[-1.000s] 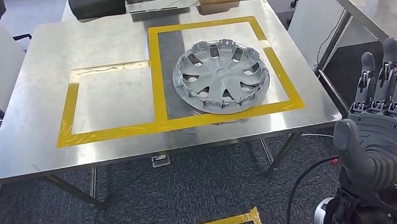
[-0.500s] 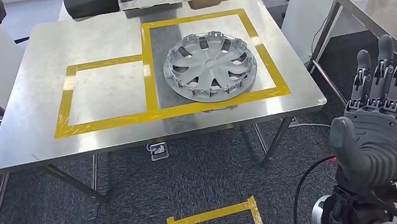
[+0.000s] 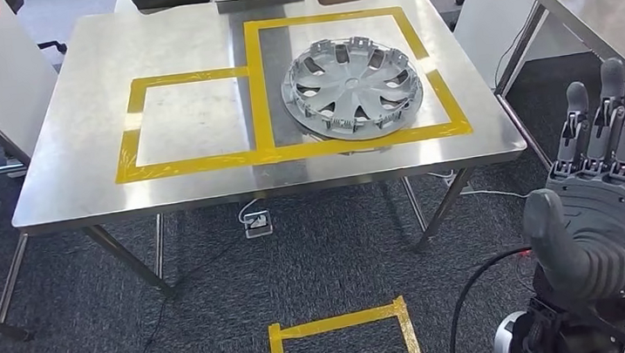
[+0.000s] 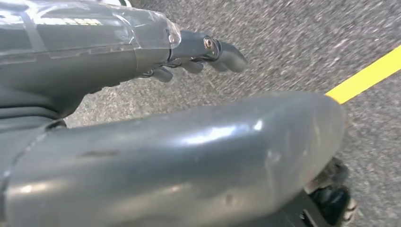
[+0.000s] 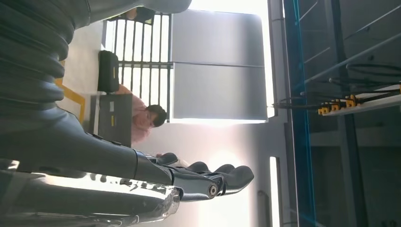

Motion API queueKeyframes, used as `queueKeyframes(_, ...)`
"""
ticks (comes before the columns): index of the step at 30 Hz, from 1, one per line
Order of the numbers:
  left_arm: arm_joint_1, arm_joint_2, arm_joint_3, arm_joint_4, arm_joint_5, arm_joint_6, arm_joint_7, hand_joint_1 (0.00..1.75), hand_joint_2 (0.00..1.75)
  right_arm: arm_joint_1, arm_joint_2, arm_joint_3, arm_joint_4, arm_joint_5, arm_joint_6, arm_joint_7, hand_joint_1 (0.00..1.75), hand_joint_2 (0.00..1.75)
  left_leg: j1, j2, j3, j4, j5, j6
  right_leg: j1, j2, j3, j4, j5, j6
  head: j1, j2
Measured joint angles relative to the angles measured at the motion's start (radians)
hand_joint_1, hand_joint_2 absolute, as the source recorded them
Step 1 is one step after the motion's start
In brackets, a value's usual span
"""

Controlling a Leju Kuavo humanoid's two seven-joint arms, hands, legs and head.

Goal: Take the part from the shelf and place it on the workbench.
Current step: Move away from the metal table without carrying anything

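- Dark grey carpet (image 3: 242, 289) marked with yellow tape lies under a stainless-steel workbench (image 3: 81, 96) bearing two yellow tape rectangles
- Grey plastic wheel cover (image 3: 351, 87), the part, lies flat on the workbench inside the right-hand tape rectangle (image 3: 451, 109), touched by no hand
- Right hand (image 3: 614, 197) is raised upright beside the table's right corner, palm showing, fingers straight and close together, thumb apart, holding nothing
- Left hand (image 4: 142, 52) hangs over carpet, fingers (image 4: 222, 52) loosely curled, empty

Head view looks down on the workbench (image 3: 73, 180); left wrist faces carpet; right wrist faces upward.
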Motion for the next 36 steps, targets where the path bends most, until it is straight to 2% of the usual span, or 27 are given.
queueKeyframes(1, 0.0, 0.0, -0.002, 0.0, -0.011, -0.004, 0.003, 0.0, 0.0, 0.003, 0.0, 0.0, 0.0, 0.003, 0.0, 0.002, 0.0, 1.75, -0.004, -0.001, -0.008, 0.001, 0.007, 0.001, 0.001, 0.0, 0.022, -0.016, 0.013, -0.006, 0.004, 0.0)
queueKeyframes(2, 0.0, 0.0, -0.006, 0.0, -0.025, -0.008, 0.007, 0.0, 0.0, 0.01, 0.001, 0.0, 0.0, 0.008, 0.0, 0.004, 0.0, 1.75, -0.008, -0.002, -0.014, 0.001, 0.014, 0.001, 0.004, 0.001, 0.06, -0.068, 0.038, -0.016, 0.007, 0.0)
queueKeyframes(4, 0.0, 0.0, -0.019, -0.001, -0.051, -0.017, 0.014, 0.0, 0.0, 0.03, 0.002, -0.001, -0.001, 0.023, 0.0, 0.005, 0.0, 1.75, -0.014, -0.005, -0.023, 0.001, 0.024, -0.001, 0.016, 0.003, 0.151, -0.213, 0.078, -0.046, 0.012, 0.0)
queueKeyframes(5, 0.001, -0.001, -0.025, -0.001, -0.057, -0.019, 0.016, 0.0, 0.0, 0.041, 0.004, -0.001, -0.002, 0.03, 0.0, 0.002, 0.0, 1.75, -0.014, -0.006, -0.026, 0.0, 0.03, -0.005, 0.022, 0.004, 0.18, -0.265, 0.089, -0.056, 0.011, 0.0)
queueKeyframes(6, 0.001, -0.001, -0.03, -0.002, -0.06, -0.021, 0.017, 0.0, 0.0, 0.048, 0.005, -0.001, -0.003, 0.035, 0.0, -0.003, 0.0, 1.75, -0.012, -0.005, -0.029, 0.0, 0.036, -0.011, 0.028, 0.005, 0.193, -0.292, 0.094, -0.063, 0.012, 0.0)
queueKeyframes(8, 0.002, 0.0, -0.037, -0.002, -0.063, -0.022, 0.017, 0.0, 0.0, 0.059, 0.006, -0.001, -0.003, 0.039, 0.0, -0.01, 0.0, 1.75, -0.008, -0.004, -0.033, -0.001, 0.046, -0.024, 0.03, 0.004, 0.191, -0.305, 0.109, -0.064, 0.015, 0.0)
queueKeyframes(9, 0.002, 0.001, -0.042, -0.002, -0.064, -0.022, 0.017, 0.0, 0.0, 0.064, 0.008, -0.001, -0.003, 0.04, 0.0, -0.011, 0.0, 1.75, -0.007, -0.004, -0.037, 0.002, 0.04, -0.03, 0.029, 0.001, 0.19, -0.314, 0.119, -0.065, 0.017, 0.0)
queueKeyframes(10, 0.002, 0.002, -0.047, -0.002, -0.064, -0.022, 0.018, 0.0, 0.0, 0.069, 0.009, -0.001, -0.003, 0.04, 0.0, -0.011, 0.0, 1.75, -0.007, -0.004, -0.044, 0.017, 0.019, -0.035, 0.026, -0.001, 0.186, -0.323, 0.13, -0.067, 0.015, 0.0)
queueKeyframes(11, 0.003, 0.003, -0.051, -0.002, -0.064, -0.022, 0.019, 0.0, 0.0, 0.074, 0.011, -0.001, -0.003, 0.04, 0.0, -0.011, 0.0, 1.75, -0.007, -0.004, -0.056, 0.049, -0.018, -0.04, 0.022, -0.004, 0.178, -0.33, 0.142, -0.067, 0.011, 0.0)
queueKeyframes(13, 0.003, 0.006, -0.056, -0.002, -0.064, -0.022, 0.021, 0.0, 0.0, 0.082, 0.014, 0.0, -0.003, 0.04, 0.0, -0.012, 0.0, 1.75, -0.002, -0.003, -0.086, 0.157, -0.11, -0.05, 0.019, -0.005, 0.154, -0.328, 0.16, -0.069, 0.0, 0.0)
queueKeyframes(14, 0.003, 0.008, -0.059, -0.002, -0.064, -0.022, 0.021, 0.0, 0.0, 0.085, 0.016, 0.0, -0.002, 0.04, 0.0, -0.012, 0.0, 1.75, 0.001, -0.003, -0.095, 0.211, -0.136, -0.056, 0.018, -0.006, 0.139, -0.324, 0.168, -0.067, -0.006, 0.0)
queueKeyframes(15, 0.003, 0.01, -0.062, -0.002, -0.064, -0.022, 0.021, 0.0, 0.0, 0.088, 0.018, 0.0, -0.002, 0.04, 0.0, -0.012, 0.0, 1.75, 0.004, -0.002, -0.095, 0.245, -0.141, -0.061, 0.016, -0.007, 0.124, -0.319, 0.175, -0.064, -0.01, 0.0)
queueKeyframes(16, 0.003, 0.011, -0.065, -0.002, -0.064, -0.022, 0.021, 0.0, 0.0, 0.09, 0.019, 0.0, -0.002, 0.04, 0.0, -0.012, 0.0, 1.75, 0.008, -0.002, -0.081, 0.251, -0.123, -0.067, 0.014, -0.008, 0.108, -0.312, 0.182, -0.06, -0.015, 0.0)
queueKeyframes(18, 0.002, 0.013, -0.071, -0.002, -0.064, -0.022, 0.021, 0.0, 0.0, 0.092, 0.021, 0.0, -0.002, 0.04, 0.0, -0.012, 0.0, 1.75, 0.015, 0.0, -0.008, 0.171, -0.068, -0.076, 0.009, -0.008, 0.076, -0.291, 0.192, -0.051, -0.02, 0.0)
queueKeyframes(19, 0.002, 0.014, -0.073, -0.002, -0.064, -0.022, 0.021, 0.0, 0.0, 0.094, 0.021, 0.0, -0.003, 0.041, 0.0, -0.012, 0.0, 1.75, 0.017, 0.0, 0.036, 0.107, -0.06, -0.08, 0.007, -0.007, 0.062, -0.278, 0.194, -0.045, -0.024, 0.0)
queueKeyframes(21, 0.001, 0.015, -0.076, -0.002, -0.064, -0.022, 0.021, 0.0, 0.0, 0.096, 0.021, 0.0, -0.003, 0.041, 0.0, -0.013, 0.0, 1.75, 0.017, -0.002, 0.088, 0.02, -0.076, -0.075, 0.007, -0.006, 0.042, -0.258, 0.201, -0.033, -0.028, 0.0)
queueKeyframes(22, 0.001, 0.016, -0.078, -0.002, -0.064, -0.022, 0.021, 0.0, 0.0, 0.096, 0.022, -0.001, -0.003, 0.041, 0.0, -0.013, 0.0, 1.75, 0.014, -0.003, 0.093, 0.005, -0.084, -0.067, 0.008, -0.005, 0.037, -0.254, 0.207, -0.027, -0.028, 0.0)
queueKeyframes(24, 0.002, 0.016, -0.081, -0.002, -0.064, -0.022, 0.021, 0.0, 0.0, 0.098, 0.022, -0.001, -0.003, 0.041, 0.0, -0.013, 0.0, 1.75, 0.013, -0.003, 0.081, 0.003, -0.075, -0.043, 0.006, -0.004, 0.033, -0.252, 0.211, -0.017, -0.022, 0.0)
queueKeyframes(25, 0.002, 0.016, -0.082, -0.002, -0.064, -0.022, 0.021, 0.0, 0.0, 0.099, 0.023, -0.001, -0.003, 0.041, 0.0, -0.013, 0.0, 1.75, 0.013, -0.002, 0.074, 0.003, -0.067, -0.031, 0.004, -0.004, 0.028, -0.24, 0.192, -0.012, -0.019, 0.0)
queueKeyframes(26, 0.002, 0.016, -0.082, -0.002, -0.064, -0.022, 0.021, 0.0, 0.0, 0.1, 0.023, -0.002, -0.003, 0.041, 0.0, -0.013, 0.0, 1.75, 0.013, -0.002, 0.065, 0.002, -0.057, -0.021, 0.003, -0.003, 0.019, -0.21, 0.156, -0.008, -0.015, 0.0)
queueKeyframes(28, 0.001, 0.016, -0.082, -0.002, -0.064, -0.022, 0.021, 0.0, 0.0, 0.101, 0.024, -0.002, -0.003, 0.041, 0.0, -0.013, 0.0, 1.75, 0.01, -0.001, 0.042, 0.002, -0.037, -0.011, 0.003, -0.003, -0.004, -0.098, 0.055, -0.001, -0.006, 0.0)
queueKeyframes(29, 0.002, 0.016, -0.082, -0.002, -0.064, -0.022, 0.021, 0.0, 0.0, 0.102, 0.025, -0.002, -0.003, 0.041, 0.0, -0.013, 0.0, 1.75, 0.007, -0.001, 0.029, 0.003, -0.026, -0.009, 0.003, -0.003, -0.012, -0.038, 0.02, 0.0, -0.003, 0.0)
queueKeyframes(30, 0.002, 0.016, -0.082, -0.002, -0.064, -0.022, 0.021, 0.0, 0.0, 0.102, 0.025, -0.002, -0.003, 0.041, 0.0, -0.013, 0.0, 1.75, 0.003, -0.001, 0.015, 0.003, -0.016, -0.008, 0.004, -0.002, -0.011, 0.003, 0.006, -0.003, 0.002, 0.0)
queueKeyframes(31, 0.002, 0.017, -0.082, -0.002, -0.064, -0.022, 0.021, 0.0, 0.0, 0.102, 0.025, -0.002, -0.003, 0.041, 0.0, -0.013, 0.0, 1.75, -0.001, -0.001, 0.002, 0.004, -0.006, -0.007, 0.005, -0.002, 0.003, 0.013, 0.013, -0.008, 0.006, 0.0)
queueKeyframes(32, 0.002, 0.017, -0.082, -0.002, -0.064, -0.022, 0.021, 0.0, 0.0, 0.102, 0.025, -0.002, -0.003, 0.041, 0.0, -0.013, 0.0, 1.75, -0.006, -0.001, -0.009, 0.004, 0.003, -0.006, 0.007, -0.001, 0.033, -0.012, 0.036, -0.017, 0.011, 0.0)
queueKeyframes(34, 0.002, 0.015, -0.082, -0.002, -0.064, -0.022, 0.021, 0.0, 0.0, 0.101, 0.025, -0.002, -0.003, 0.041, 0.0, -0.013, 0.0, 1.75, -0.015, -0.001, -0.026, 0.004, 0.019, -0.006, 0.019, 0.001, 0.126, -0.145, 0.08, -0.047, 0.016, 0.0)
queueKeyframes(36, 0.002, 0.013, -0.082, -0.003, -0.064, -0.022, 0.021, 0.0, 0.0, 0.099, 0.025, -0.002, -0.005, 0.041, 0.0, -0.014, 0.0, 1.75, -0.017, 0.0, -0.036, 0.003, 0.035, -0.012, 0.031, 0.003, 0.198, -0.269, 0.087, -0.071, 0.013, 0.0)
